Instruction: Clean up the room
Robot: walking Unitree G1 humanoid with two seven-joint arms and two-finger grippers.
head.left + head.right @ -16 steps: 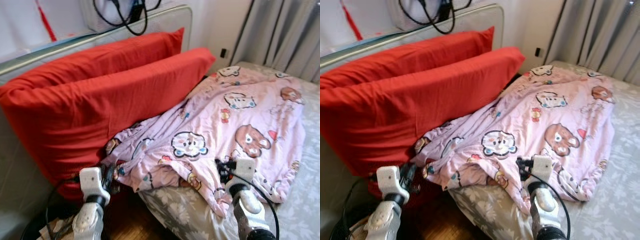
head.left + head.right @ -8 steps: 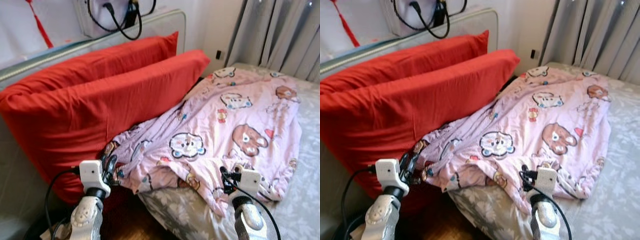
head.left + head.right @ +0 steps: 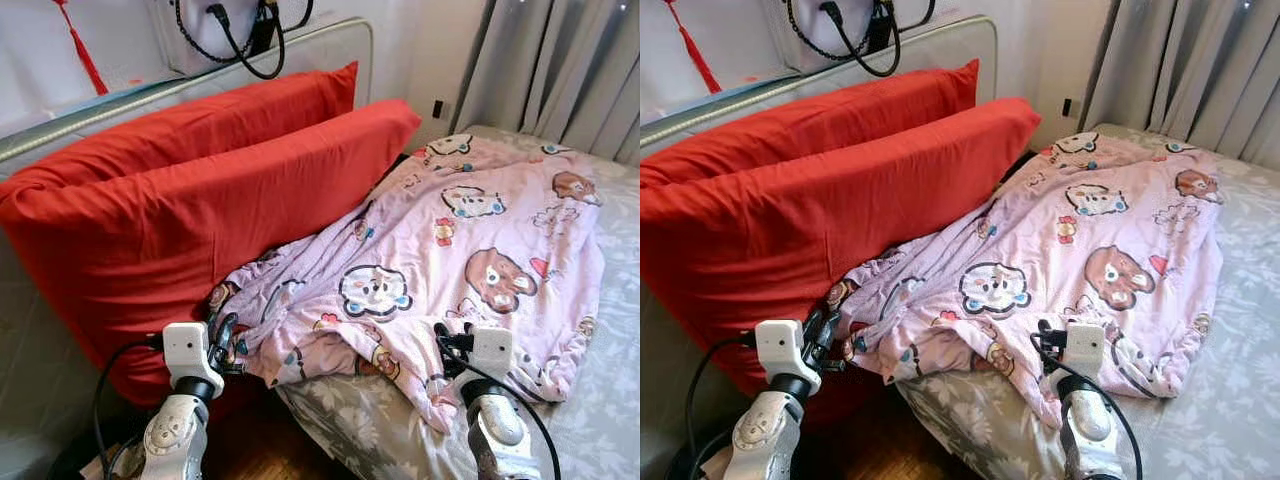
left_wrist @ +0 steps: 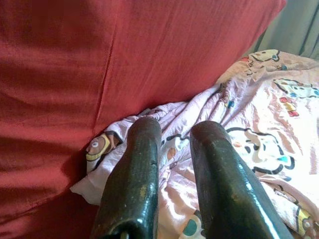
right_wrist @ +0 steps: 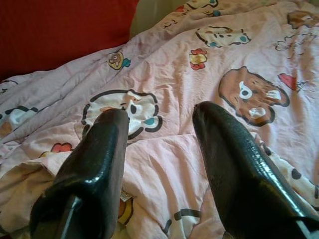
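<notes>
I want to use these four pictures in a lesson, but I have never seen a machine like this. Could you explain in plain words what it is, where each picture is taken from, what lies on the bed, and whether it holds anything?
This is a walking humanoid robot with two silver arms, each ending in a gripper of two long black fingers. Two pictures come from cameras in its head, looking down at a bed. The other two come from cameras on its wrists, looking along the fingers.

On the grey flowered bedsheet lies a crumpled pink cartoon-print blanket. A folded red cushion leans against the headboard.

The left gripper is at the blanket's corner beside the cushion, fingers slightly apart. The right gripper hovers open over the blanket's near edge. Neither holds anything.
</notes>
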